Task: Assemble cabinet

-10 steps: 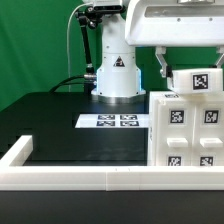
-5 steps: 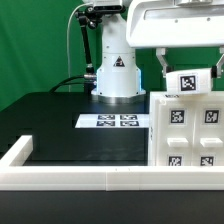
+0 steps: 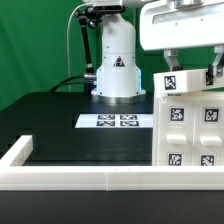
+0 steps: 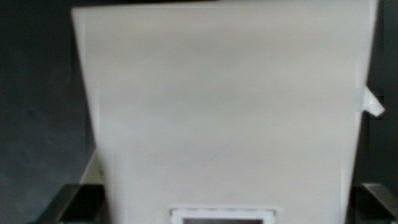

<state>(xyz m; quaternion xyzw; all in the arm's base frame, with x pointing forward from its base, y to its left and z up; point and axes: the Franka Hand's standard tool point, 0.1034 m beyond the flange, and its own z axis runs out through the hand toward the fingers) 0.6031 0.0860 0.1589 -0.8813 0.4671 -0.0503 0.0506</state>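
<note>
The large white cabinet body (image 3: 190, 135) stands at the exterior view's right, its tagged face turned to the camera. My gripper (image 3: 192, 72) is right above its top edge, shut on a small white tagged block (image 3: 188, 83) that sits level at the body's top. In the wrist view the block's plain white face (image 4: 214, 100) fills most of the picture. The block (image 4: 222, 214) reaches from between my dark fingers (image 4: 61, 203) up to the picture's top. Whether the block touches the body is not clear.
The marker board (image 3: 118, 121) lies flat on the black table in front of the arm's base (image 3: 116, 75). A long low white border frame (image 3: 80, 178) runs along the front and up the exterior view's left side.
My gripper has stayed almost in place with the block. The block has stayed level at the body's top. The body has shifted slightly right.
</note>
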